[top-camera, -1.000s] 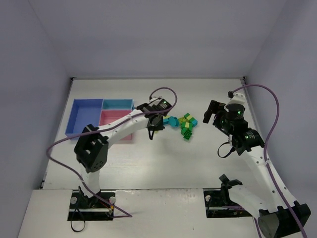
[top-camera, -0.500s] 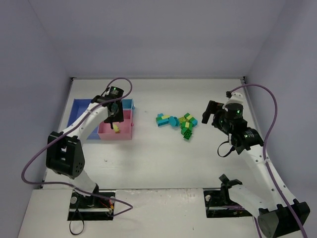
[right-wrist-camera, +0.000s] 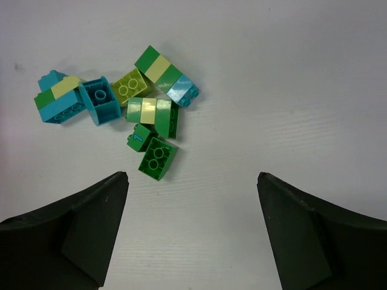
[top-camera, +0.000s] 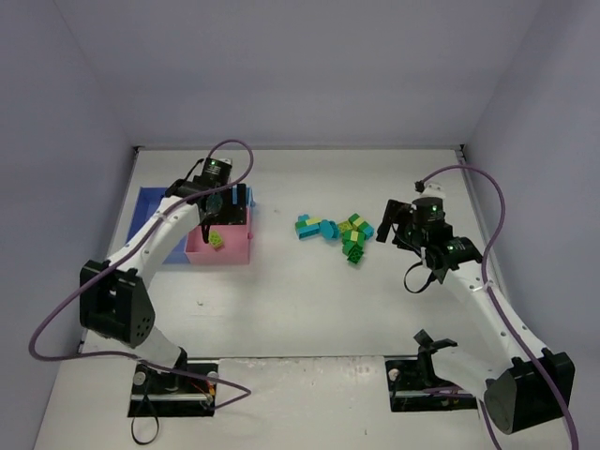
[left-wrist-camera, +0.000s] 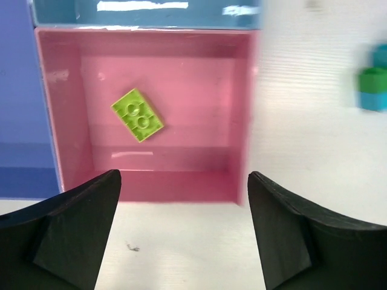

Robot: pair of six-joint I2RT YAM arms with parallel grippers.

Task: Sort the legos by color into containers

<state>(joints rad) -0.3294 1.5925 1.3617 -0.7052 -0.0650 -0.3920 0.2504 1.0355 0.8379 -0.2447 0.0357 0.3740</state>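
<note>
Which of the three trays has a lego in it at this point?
The square pink tray: one yellow-green brick lies on its floor. No brick shows in the visible parts of the blue tray or the light-blue tray.

A yellow-green brick point(top-camera: 217, 240) lies in the pink tray point(top-camera: 236, 250) near the surface's point(top-camera: 309, 309) far-left corner; the other legos point(top-camera: 337, 232) cluster mid-surface, nearer the far edge.

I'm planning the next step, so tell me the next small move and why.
Probably lower the right gripper onto the dark green brick at the near edge of the pile of legos. That gripper hangs open above the pile, and this brick has free sides. The left gripper is open over the pink tray, where a yellow-green brick lies loose.
</note>
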